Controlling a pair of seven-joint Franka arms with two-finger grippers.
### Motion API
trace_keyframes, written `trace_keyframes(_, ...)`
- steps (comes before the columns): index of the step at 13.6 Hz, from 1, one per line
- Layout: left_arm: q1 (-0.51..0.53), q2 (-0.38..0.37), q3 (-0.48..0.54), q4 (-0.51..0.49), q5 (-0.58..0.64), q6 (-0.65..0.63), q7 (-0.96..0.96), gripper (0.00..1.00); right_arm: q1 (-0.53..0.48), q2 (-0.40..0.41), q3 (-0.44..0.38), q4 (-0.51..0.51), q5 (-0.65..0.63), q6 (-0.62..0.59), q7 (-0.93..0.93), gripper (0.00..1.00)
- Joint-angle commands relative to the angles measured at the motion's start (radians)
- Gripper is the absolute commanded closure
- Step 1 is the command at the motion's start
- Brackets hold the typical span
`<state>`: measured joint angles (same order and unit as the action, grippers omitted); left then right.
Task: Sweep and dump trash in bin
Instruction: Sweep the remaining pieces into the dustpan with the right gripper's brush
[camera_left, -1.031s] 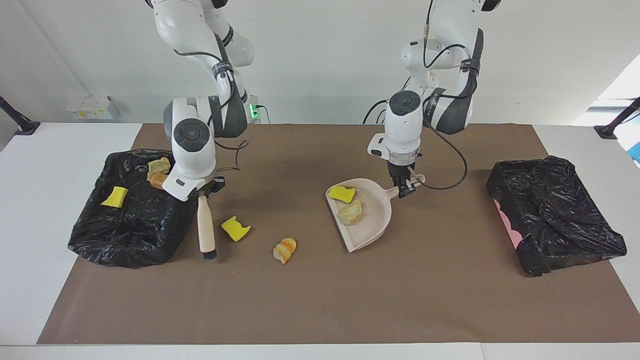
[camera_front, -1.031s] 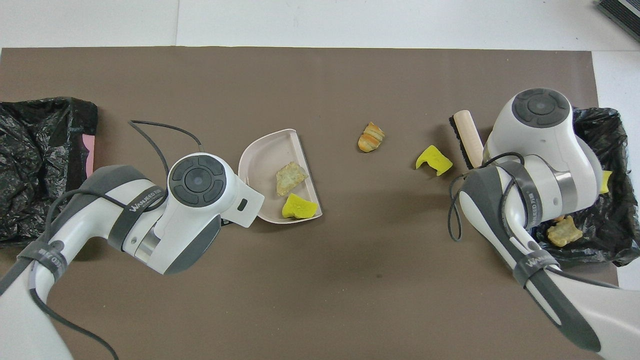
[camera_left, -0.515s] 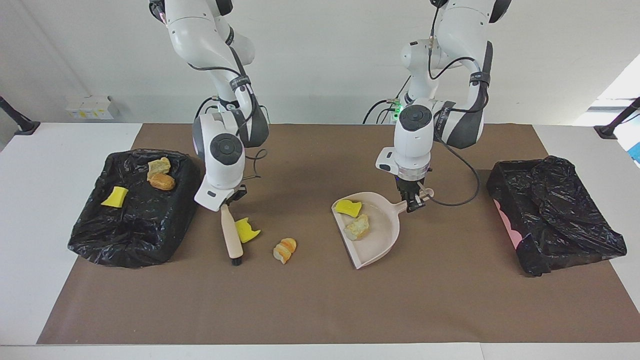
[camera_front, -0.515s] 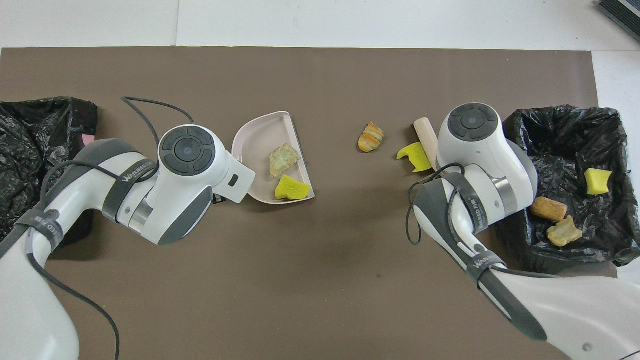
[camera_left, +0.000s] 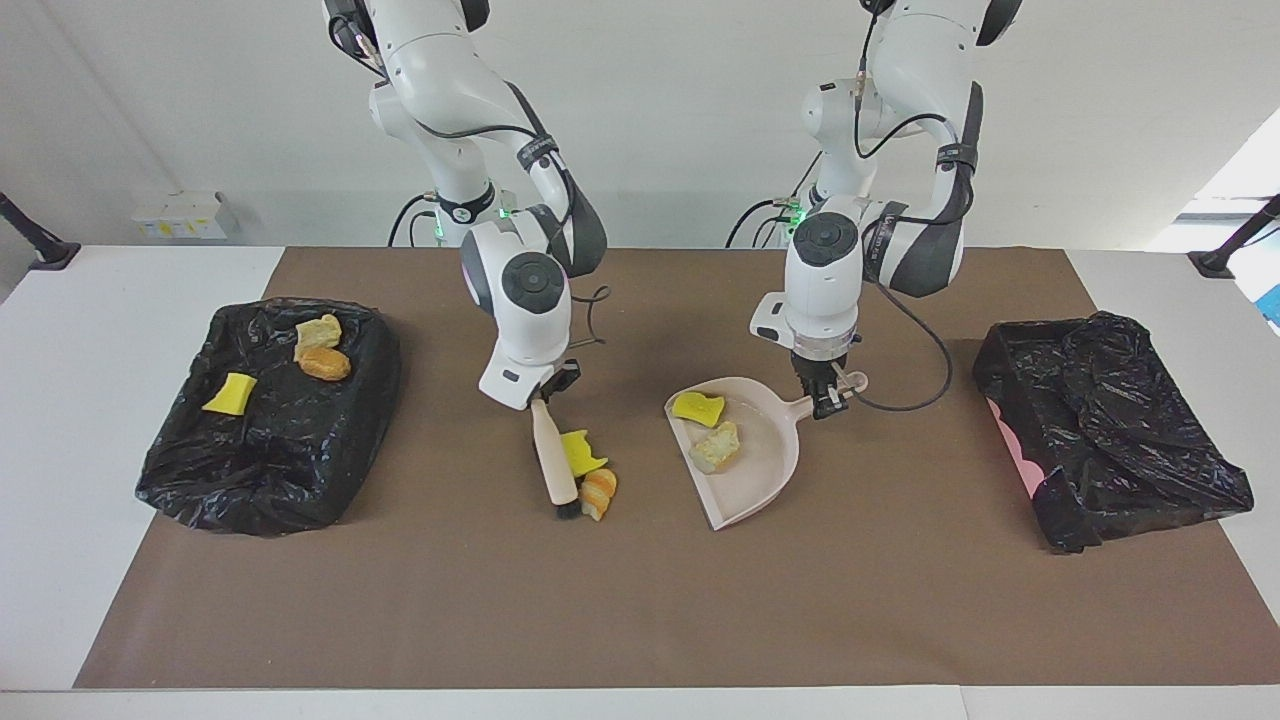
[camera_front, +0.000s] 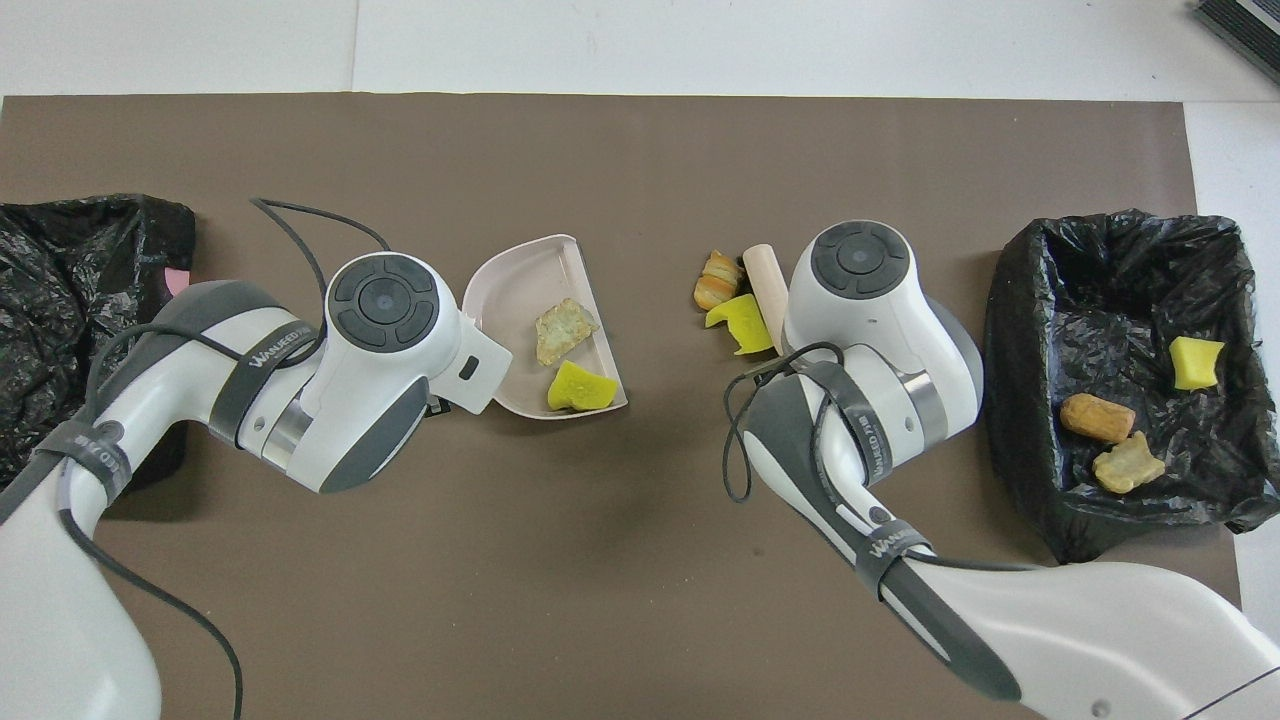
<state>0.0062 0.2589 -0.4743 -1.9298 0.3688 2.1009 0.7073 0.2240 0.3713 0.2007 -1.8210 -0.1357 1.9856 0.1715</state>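
Note:
My right gripper (camera_left: 546, 391) is shut on the top of the beige brush (camera_left: 553, 452), whose black bristles rest on the brown mat. A yellow scrap (camera_left: 582, 451) and an orange chunk (camera_left: 600, 492) of trash lie against the brush, on the side toward the dustpan. My left gripper (camera_left: 827, 392) is shut on the handle of the beige dustpan (camera_left: 757, 470), which lies flat and holds a yellow scrap (camera_left: 697, 408) and a tan chunk (camera_left: 716, 447). In the overhead view both wrists hide the fingers; the brush handle (camera_front: 765, 279) and dustpan (camera_front: 520, 272) show.
A black-lined bin (camera_left: 250, 480) at the right arm's end holds a yellow scrap (camera_left: 229, 393), a tan chunk (camera_left: 318, 330) and an orange chunk (camera_left: 325, 364). Another black-bagged bin (camera_left: 1100, 440) sits at the left arm's end. The brown mat (camera_left: 640, 600) covers the table's middle.
The right arm has swept the brush from beside its bin toward the dustpan, pushing the yellow scrap and then the orange chunk along. The dustpan shifted slightly and stays held.

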Motion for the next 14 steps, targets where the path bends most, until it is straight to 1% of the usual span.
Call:
trace_keyframes(1, -0.008, -0.032, 0.003, -0.029, 0.015, -0.024, 0.011, 1.00, 0.037, 0.037, 0.003, 0.019, 0.041, 0.016, 0.051, 1.00)
trace_keyframes(3, -0.008, -0.032, 0.003, -0.029, 0.013, -0.027, 0.012, 1.00, 0.067, 0.037, 0.003, 0.019, 0.064, 0.019, 0.049, 1.00)
trace_keyframes(5, -0.006, -0.032, 0.003, -0.029, 0.013, -0.032, 0.012, 1.00, 0.093, 0.034, 0.006, -0.003, 0.085, 0.056, 0.036, 1.00)
trace_keyframes(6, -0.006, -0.033, 0.002, -0.037, 0.013, -0.030, 0.014, 1.00, 0.095, 0.032, 0.026, -0.006, 0.096, 0.061, 0.033, 1.00)
trace_keyframes(7, -0.005, -0.043, 0.002, -0.049, 0.013, -0.028, 0.015, 1.00, 0.094, 0.034, 0.054, -0.006, 0.146, 0.074, 0.032, 1.00)
trace_keyframes(8, -0.005, -0.046, 0.002, -0.060, 0.012, -0.028, 0.017, 1.00, 0.095, 0.032, 0.065, -0.006, 0.195, 0.091, 0.032, 1.00)
trace_keyframes(10, -0.003, -0.052, 0.002, -0.064, 0.010, -0.024, 0.023, 1.00, 0.095, 0.032, 0.106, -0.004, 0.275, 0.096, 0.034, 1.00)
trace_keyframes(12, -0.003, -0.052, 0.002, -0.066, 0.009, -0.024, 0.029, 1.00, 0.095, 0.026, 0.120, -0.004, 0.373, 0.096, 0.043, 1.00)
trace_keyframes(14, -0.002, -0.052, 0.003, -0.064, 0.004, -0.016, 0.063, 1.00, 0.091, 0.005, 0.123, -0.006, 0.384, 0.070, 0.037, 1.00)
